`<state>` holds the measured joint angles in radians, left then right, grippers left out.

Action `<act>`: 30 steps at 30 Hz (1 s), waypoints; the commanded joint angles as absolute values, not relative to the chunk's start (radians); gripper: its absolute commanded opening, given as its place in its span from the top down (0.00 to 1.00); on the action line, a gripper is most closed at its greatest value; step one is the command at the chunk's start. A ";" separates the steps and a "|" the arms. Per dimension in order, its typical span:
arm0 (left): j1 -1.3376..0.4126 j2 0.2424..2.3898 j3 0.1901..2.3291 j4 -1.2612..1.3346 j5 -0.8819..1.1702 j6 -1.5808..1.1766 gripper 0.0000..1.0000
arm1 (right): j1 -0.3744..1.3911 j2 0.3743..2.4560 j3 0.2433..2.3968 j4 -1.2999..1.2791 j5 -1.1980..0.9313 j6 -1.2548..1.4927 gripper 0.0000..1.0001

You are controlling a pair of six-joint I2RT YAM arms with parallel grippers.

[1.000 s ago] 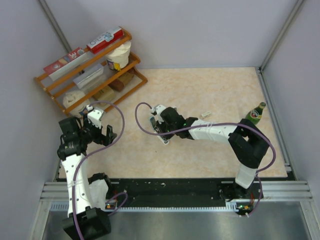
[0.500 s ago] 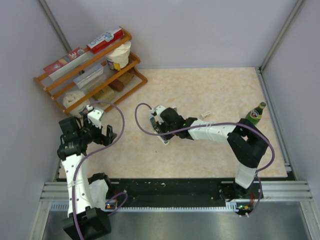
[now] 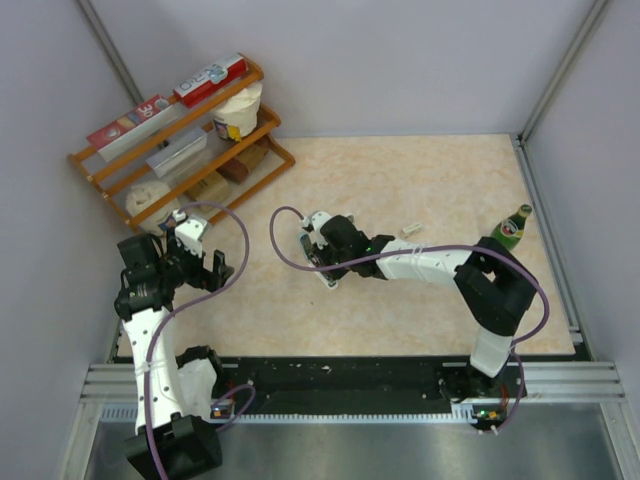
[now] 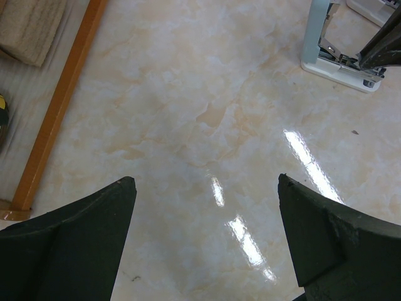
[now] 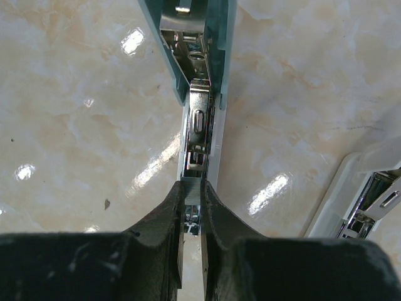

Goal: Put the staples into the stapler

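The stapler (image 5: 199,75) is pale teal and lies open on the marble table, its metal channel bare; it also shows in the top view (image 3: 307,247) and the left wrist view (image 4: 338,63). My right gripper (image 5: 192,187) is shut on a short silver strip of staples (image 5: 193,195), held at the near end of that channel, in line with it. A small whitish packet (image 3: 410,230) lies on the table behind my right arm. My left gripper (image 4: 207,188) hovers open and empty over bare table, left of the stapler.
A second, white stapler (image 5: 369,200) lies open just right of the teal one. A wooden shelf rack (image 3: 180,150) with boxes and tubs stands at the back left. A green bottle (image 3: 512,228) stands by the right wall.
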<state>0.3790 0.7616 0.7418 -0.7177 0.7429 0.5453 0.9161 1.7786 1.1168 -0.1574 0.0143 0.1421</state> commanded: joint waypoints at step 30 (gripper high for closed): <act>0.385 0.758 0.733 -0.681 0.752 0.554 0.01 | 0.930 1.793 1.127 -0.150 0.005 0.144 0.79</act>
<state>0.3790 0.7616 0.7418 -0.7177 0.7429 0.5453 0.9161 1.7908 1.1168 -0.1570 0.0135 0.1417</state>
